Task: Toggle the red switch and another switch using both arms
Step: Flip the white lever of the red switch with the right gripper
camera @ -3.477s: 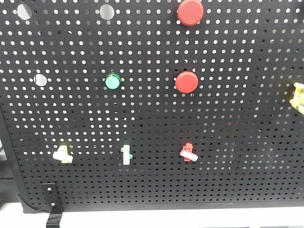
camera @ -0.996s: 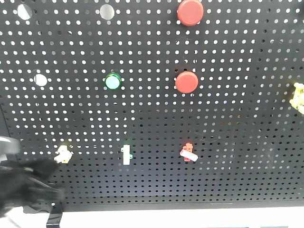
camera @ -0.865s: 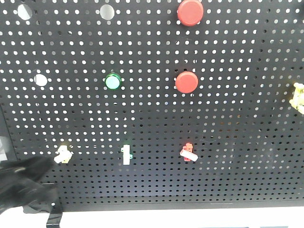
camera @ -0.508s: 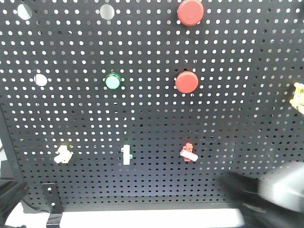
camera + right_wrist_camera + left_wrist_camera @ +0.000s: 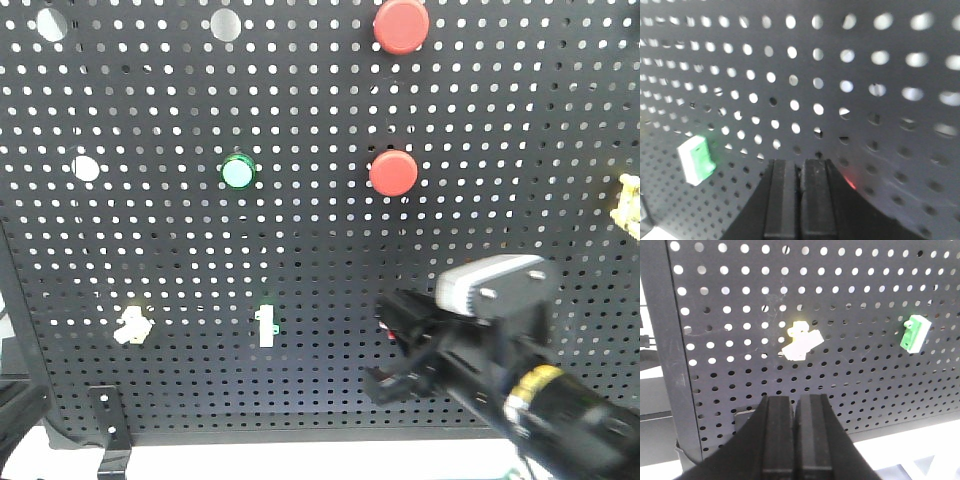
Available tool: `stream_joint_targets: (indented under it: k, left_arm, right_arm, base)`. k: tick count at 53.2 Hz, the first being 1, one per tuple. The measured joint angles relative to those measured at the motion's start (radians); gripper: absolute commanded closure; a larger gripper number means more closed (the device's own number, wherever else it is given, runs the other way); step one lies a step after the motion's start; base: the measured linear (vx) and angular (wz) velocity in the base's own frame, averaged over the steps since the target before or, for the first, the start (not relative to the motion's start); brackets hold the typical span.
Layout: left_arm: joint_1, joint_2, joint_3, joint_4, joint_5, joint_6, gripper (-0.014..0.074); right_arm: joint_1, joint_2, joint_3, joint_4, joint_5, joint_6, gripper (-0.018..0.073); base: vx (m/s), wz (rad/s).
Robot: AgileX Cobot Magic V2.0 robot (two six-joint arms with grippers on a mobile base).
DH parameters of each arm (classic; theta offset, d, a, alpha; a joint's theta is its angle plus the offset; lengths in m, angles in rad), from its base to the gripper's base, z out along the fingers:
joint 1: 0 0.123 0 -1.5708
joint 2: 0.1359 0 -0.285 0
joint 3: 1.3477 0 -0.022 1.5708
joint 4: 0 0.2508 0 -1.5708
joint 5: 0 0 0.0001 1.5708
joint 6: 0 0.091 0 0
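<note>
We see the right gripper (image 5: 800, 167) clenched, its two black fingers (image 5: 782, 200) pressed flat together with nothing between them, the tip close up against the black pegboard (image 5: 150, 240). Of the red switch (image 5: 850, 183) only a small red patch shows in the right wrist view, just beside the fingers on their right; in the front view the right arm (image 5: 560, 410), with its silver-grey block (image 5: 490, 285) and yellow-ringed joint (image 5: 533, 384), covers it, and we cannot tell whether gripper and switch touch. The left gripper (image 5: 793, 412) is likewise clenched on nothing, hanging below the pale-yellow switch (image 5: 800, 342) and apart from it; that switch's white lever slants down to the left. The white-and-green switch (image 5: 913, 332) sits to the right of the pale-yellow one, on the same low row of the pegboard
</note>
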Motion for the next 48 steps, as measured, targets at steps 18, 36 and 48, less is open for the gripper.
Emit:
stream_joint_targets:
  k: [18, 36, 48]
  left_arm:
    - [0.0, 0.0, 0.0, 0.0, 0.0, 0.0, 0.0594]
    - [0.0, 0.0, 0.0, 0.0, 0.0, 0.0, 0.0594]
    - [0.0, 0.0, 0.0, 0.0, 0.0, 0.0, 0.0594]
  right_arm:
    - [0.008, 0.052, -0.002, -0.066, 0.041, 0.044, 0.0566]
    - [0.05, -0.082, 0.158, -0.142, 0.097, 0.145, 0.0566]
    - [0.047, -0.218, 0.181, -0.101, 0.064, 0.146, 0.0566]
  base:
    - [0.0, 0.0]
    - [0.0, 0.0]
    - [0.0, 0.0]
